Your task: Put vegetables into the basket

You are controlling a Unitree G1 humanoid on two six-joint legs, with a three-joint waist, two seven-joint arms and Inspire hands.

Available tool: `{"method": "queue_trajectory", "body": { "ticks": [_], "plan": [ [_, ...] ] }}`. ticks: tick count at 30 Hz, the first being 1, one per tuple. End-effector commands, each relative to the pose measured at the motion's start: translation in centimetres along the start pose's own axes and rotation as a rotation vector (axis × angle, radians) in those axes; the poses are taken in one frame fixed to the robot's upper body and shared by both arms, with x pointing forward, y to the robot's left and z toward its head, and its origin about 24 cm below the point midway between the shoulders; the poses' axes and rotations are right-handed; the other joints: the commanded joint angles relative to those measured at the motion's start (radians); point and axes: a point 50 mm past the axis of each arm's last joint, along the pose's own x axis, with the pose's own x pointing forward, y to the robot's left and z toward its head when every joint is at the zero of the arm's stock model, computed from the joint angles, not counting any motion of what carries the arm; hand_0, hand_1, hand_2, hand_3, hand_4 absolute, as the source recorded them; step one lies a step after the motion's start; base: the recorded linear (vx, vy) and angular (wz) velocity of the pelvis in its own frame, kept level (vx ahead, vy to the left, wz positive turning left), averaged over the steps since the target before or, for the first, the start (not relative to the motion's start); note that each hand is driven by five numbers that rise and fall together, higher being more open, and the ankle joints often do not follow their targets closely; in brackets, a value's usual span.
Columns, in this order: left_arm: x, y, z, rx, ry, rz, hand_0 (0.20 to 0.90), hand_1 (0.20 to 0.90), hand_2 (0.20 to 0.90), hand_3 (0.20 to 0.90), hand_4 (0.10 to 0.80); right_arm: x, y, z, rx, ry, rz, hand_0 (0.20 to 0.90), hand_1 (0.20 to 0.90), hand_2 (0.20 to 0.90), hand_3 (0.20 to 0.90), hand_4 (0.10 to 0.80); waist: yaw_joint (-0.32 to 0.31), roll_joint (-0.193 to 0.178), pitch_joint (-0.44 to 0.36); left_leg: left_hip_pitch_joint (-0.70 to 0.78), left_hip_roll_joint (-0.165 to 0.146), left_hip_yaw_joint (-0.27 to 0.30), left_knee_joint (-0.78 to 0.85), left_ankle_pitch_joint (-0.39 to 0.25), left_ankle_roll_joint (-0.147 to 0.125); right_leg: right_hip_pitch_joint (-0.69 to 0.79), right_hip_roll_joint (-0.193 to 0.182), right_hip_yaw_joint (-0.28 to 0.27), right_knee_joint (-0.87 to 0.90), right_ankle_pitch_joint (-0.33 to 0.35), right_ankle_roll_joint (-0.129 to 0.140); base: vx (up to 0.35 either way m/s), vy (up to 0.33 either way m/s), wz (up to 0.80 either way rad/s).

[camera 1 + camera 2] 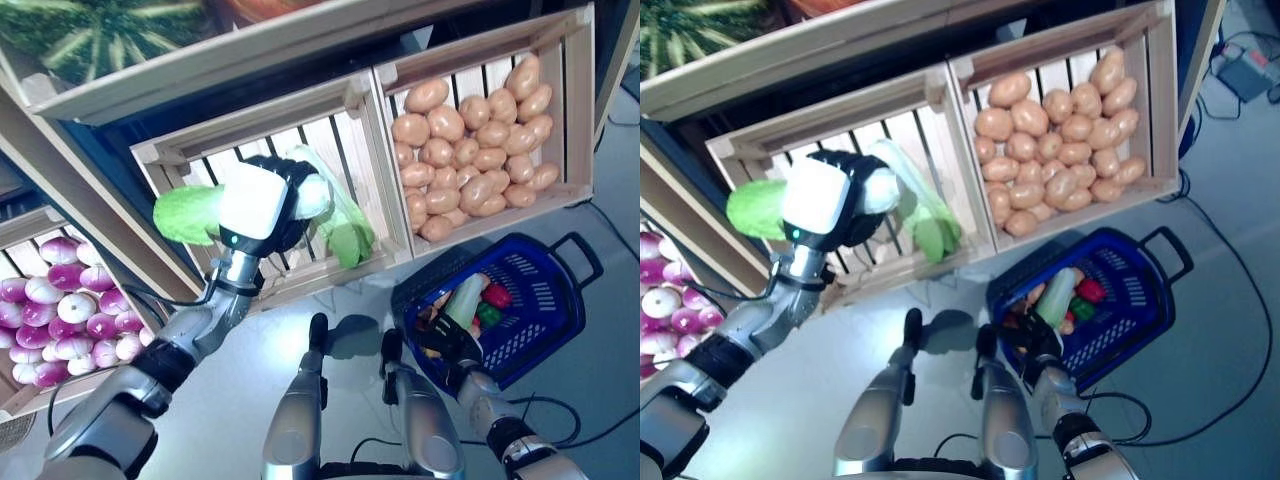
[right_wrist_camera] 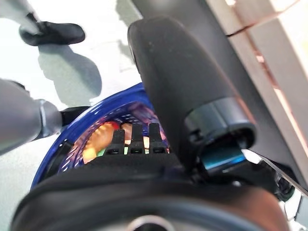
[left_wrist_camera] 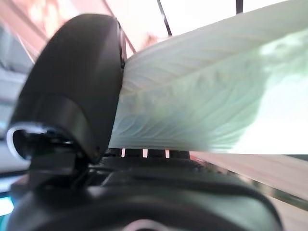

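My left hand (image 1: 262,212) is raised in front of a slatted wooden crate (image 1: 190,150), its fingers curled round a pale green leafy cabbage (image 1: 345,232). Leaves stick out on the left of the hand, the white stem end on the right. In the left wrist view the thumb (image 3: 72,82) presses against the cabbage's ribbed leaf (image 3: 202,101). Lower right on the floor stands a blue plastic basket (image 1: 545,305) holding a pale green vegetable, a red one and orange ones. My right hand (image 1: 448,345) is open above the basket's near rim (image 2: 50,166).
A crate of potatoes (image 1: 470,150) stands right of the slatted crate, just behind the basket. A crate of purple-and-white turnips (image 1: 60,310) sits at the lower left. A striped green squash (image 1: 110,35) lies on the shelf above.
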Motion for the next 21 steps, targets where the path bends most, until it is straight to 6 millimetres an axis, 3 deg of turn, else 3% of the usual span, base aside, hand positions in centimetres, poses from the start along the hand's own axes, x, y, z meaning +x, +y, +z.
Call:
{"method": "queue_trajectory", "body": {
  "ticks": [1,9,21],
  "plan": [
    [1.4,1.9,2.0,-0.294,0.056,0.174,0.3,0.3,0.3,0.3,0.4,-1.9,-3.2,-3.4,0.029,0.047,-0.135,0.9,0.9,0.9,0.9,0.8,0.009,-0.051,-0.181,0.034,-0.015,0.015,0.051,-0.113,-0.026,0.117,-0.063,-0.012,-0.213,0.146,0.035,0.142,-0.022,0.03],
    [-0.3,0.6,3.6,-0.998,0.291,0.007,0.3,0.3,0.3,0.3,0.4,-3.4,-3.6,-7.1,0.071,0.174,-0.215,0.9,0.9,0.9,0.9,0.8,0.023,-0.052,-0.258,0.111,-0.013,0.014,0.061,-0.146,-0.012,0.196,-0.073,-0.029,-0.215,0.135,0.032,0.111,-0.011,0.06],
    [-1.6,-2.7,5.8,-1.815,0.582,-0.245,0.3,0.3,0.3,0.3,0.4,-3.4,-4.2,-7.4,0.079,0.212,-0.241,0.9,0.9,0.9,0.9,0.8,0.02,-0.039,-0.31,0.179,-0.011,0.019,0.045,-0.161,0.001,0.242,-0.079,-0.023,-0.216,0.133,0.04,0.068,0.028,0.0]
  ]
}}
